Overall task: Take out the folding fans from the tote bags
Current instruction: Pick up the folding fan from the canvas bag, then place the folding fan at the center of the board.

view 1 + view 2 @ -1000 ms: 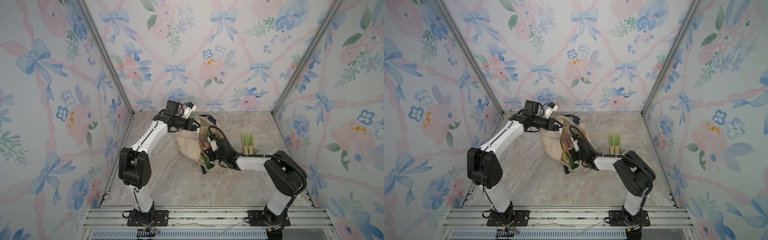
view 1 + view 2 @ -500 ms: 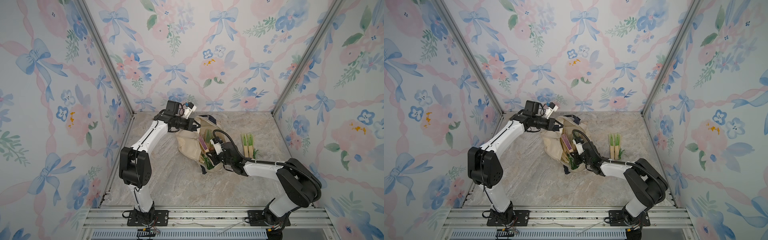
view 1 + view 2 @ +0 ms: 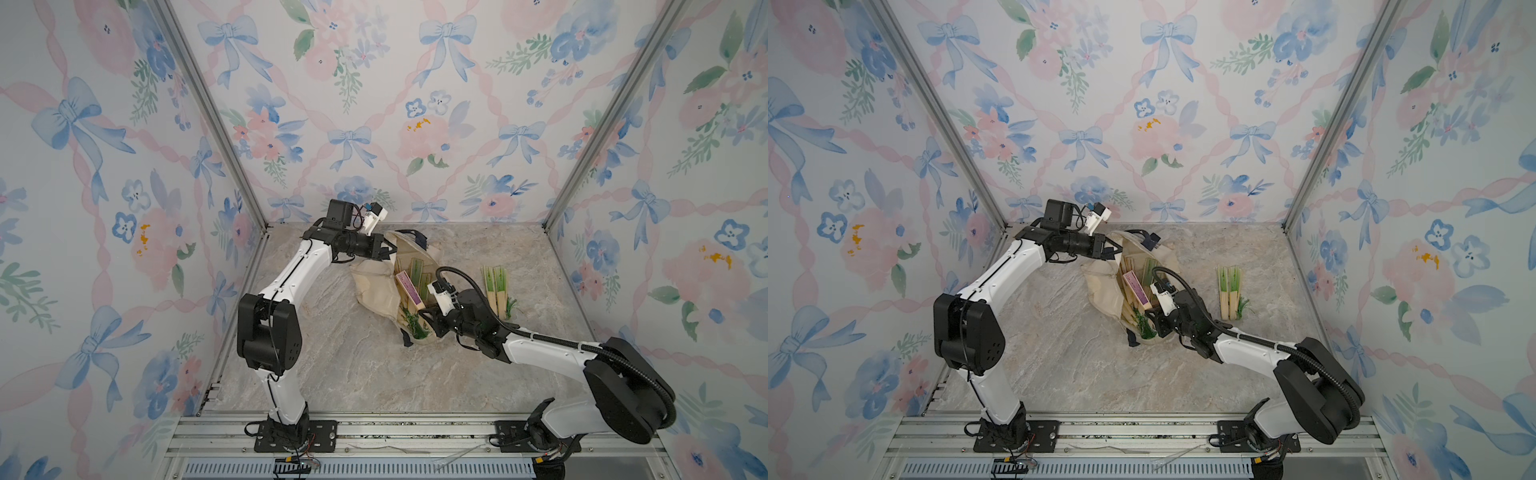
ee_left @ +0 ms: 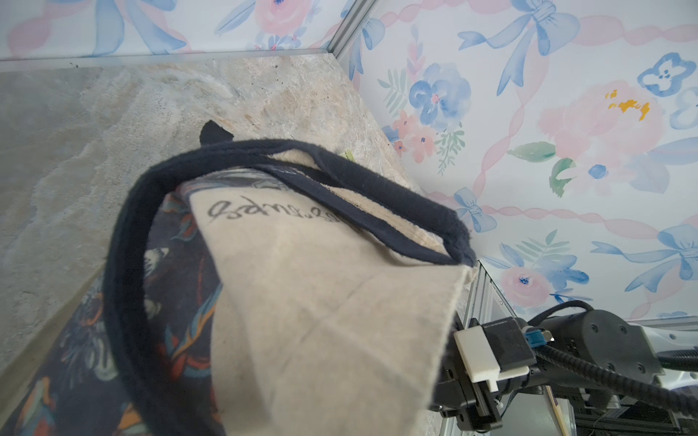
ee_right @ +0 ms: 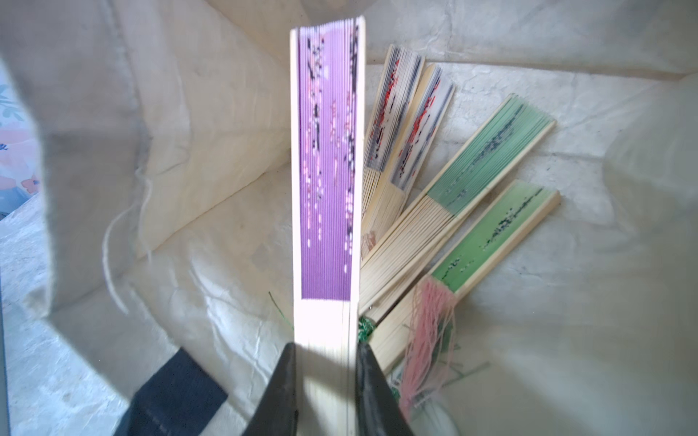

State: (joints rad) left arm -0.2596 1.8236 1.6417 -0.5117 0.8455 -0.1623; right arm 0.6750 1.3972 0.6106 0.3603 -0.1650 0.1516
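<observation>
R hand grips purple fan in tote.

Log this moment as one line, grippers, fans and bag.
left gripper: shut on tote bag rim | right gripper: shut on purple fan | four other fans in bag | two green fans on table

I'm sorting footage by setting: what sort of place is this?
Probably a purpose-built robot test booth, not a home: floral wallpaper panels held in aluminium posts, a marble-look tabletop, and a left arm and right arm bolted to a metal rail.
</observation>
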